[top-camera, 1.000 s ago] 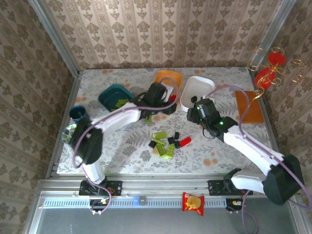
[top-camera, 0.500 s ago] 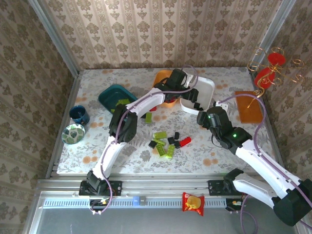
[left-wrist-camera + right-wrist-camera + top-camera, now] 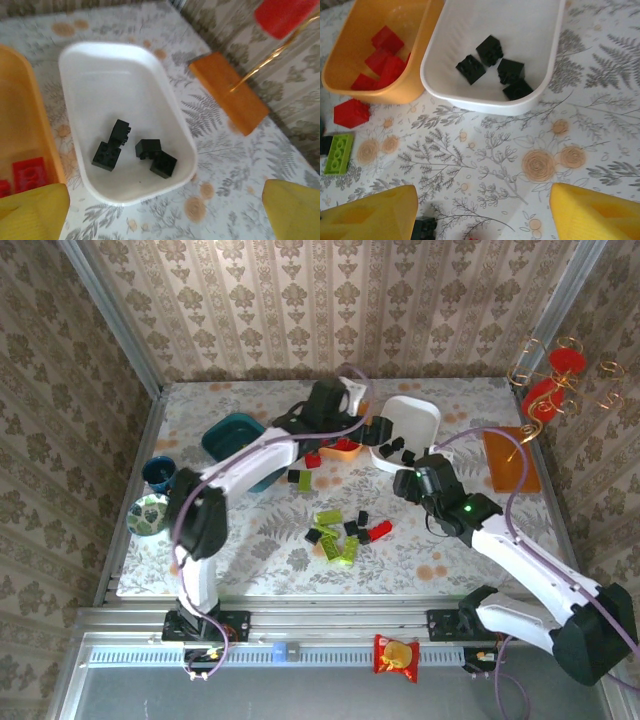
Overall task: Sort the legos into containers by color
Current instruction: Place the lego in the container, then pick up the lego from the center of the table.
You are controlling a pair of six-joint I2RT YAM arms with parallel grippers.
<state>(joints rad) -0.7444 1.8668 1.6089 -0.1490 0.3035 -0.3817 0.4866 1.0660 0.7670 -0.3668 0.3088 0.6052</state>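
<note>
The right gripper [image 3: 480, 212] hangs over the fern-printed table [image 3: 485, 165], just short of the tubs. Its yellow fingers [image 3: 370, 215] are spread apart with nothing between them. Below the table's near edge a red snack packet [image 3: 397, 655] lies on the metal rail, its print too small to read. Around the middle of the table sits a loose heap of bricks [image 3: 343, 530], glossy studded plastic in lime green, black and one red. Farther on, a red brick [image 3: 351, 112] and a lime green brick [image 3: 338, 152] lie just beside the orange tub [image 3: 365, 25]. That tub is smooth and round-cornered and holds several red bricks [image 3: 382, 55]. Close against it, the white tub [image 3: 115, 75] holds four black bricks [image 3: 132, 147]. The left gripper [image 3: 160, 215] hovers at the white tub's near end, fingers wide apart and empty. The teal tub [image 3: 228, 432] sits left of the orange one, toward the far edge.
</note>
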